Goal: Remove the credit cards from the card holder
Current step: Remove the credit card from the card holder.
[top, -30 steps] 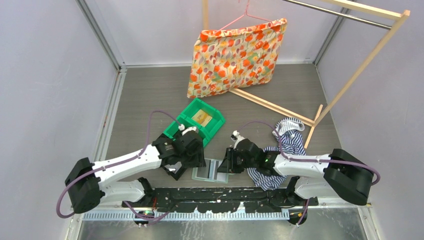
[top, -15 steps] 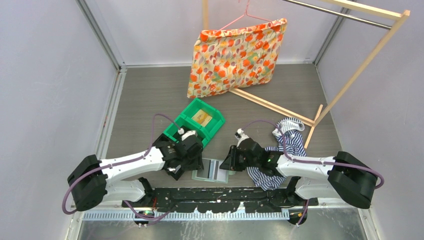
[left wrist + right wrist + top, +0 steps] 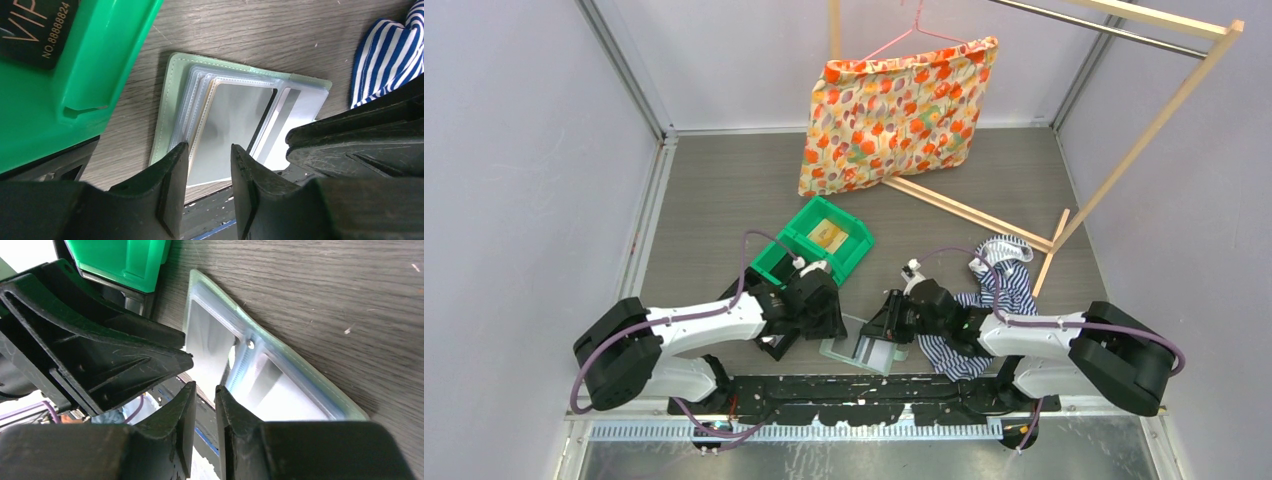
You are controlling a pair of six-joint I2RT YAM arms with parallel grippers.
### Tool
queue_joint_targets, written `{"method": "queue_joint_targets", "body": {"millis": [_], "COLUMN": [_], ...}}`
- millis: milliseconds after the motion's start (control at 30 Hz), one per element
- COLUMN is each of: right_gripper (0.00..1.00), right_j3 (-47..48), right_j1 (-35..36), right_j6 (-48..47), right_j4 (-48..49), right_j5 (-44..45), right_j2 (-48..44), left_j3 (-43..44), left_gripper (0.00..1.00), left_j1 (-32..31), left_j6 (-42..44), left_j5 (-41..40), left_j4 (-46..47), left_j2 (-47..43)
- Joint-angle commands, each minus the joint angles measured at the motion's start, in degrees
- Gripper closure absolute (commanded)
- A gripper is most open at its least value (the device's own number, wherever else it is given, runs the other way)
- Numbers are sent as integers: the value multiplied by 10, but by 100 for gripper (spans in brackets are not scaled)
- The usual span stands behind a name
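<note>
Green bin (image 3: 115,50) holds a card (image 3: 828,235); card holder (image 3: 172,100) (open) contains silvery cards (image 3: 230,120).

My left arm (image 3: 699,325) and right arm (image 3: 1034,335) stretch low and inward, wrists nearly meeting; my left gripper (image 3: 208,150) has its jaws apart with a clear gap; my right gripper (image 3: 205,387) shows only a slit between its jaws; whether they pinch anything I cannot tell.

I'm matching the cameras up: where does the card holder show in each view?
Top external: card holder low centre.
Left wrist: card holder mid-frame, lying open.
Right wrist: card holder from centre to lower right.
Shared landmark: green bin, up-left of it in every view.
</note>
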Motion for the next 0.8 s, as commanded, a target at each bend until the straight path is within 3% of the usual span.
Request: {"method": "queue_joint_targets", "body": {"millis": [0,100,233,300,767], "right_gripper": [73,71,71,71,70], "right_j3": [-5,-12,-21,-25,-58], "right_j1": [-3,-3,-5,-5,-6], "right_j6": [28,34,42,44,46], "right_j4": [58,62,54,48,-6], "right_j5": [-3,1,9,14,58], "right_j2": [8,9,5,1,-59], "left_j3": [-18,-19,-22,-23,-27], "left_gripper": [63,69,91,97,100], "left_j1": [-2,-2,-3,-4,-45], "left_j6": [-10,-11,-13,-15,-57], "left_j5": [25,28,35,39,27], "left_j4": [41,41,48,52,62], "left_j2": [11,14,19,23,80]}}
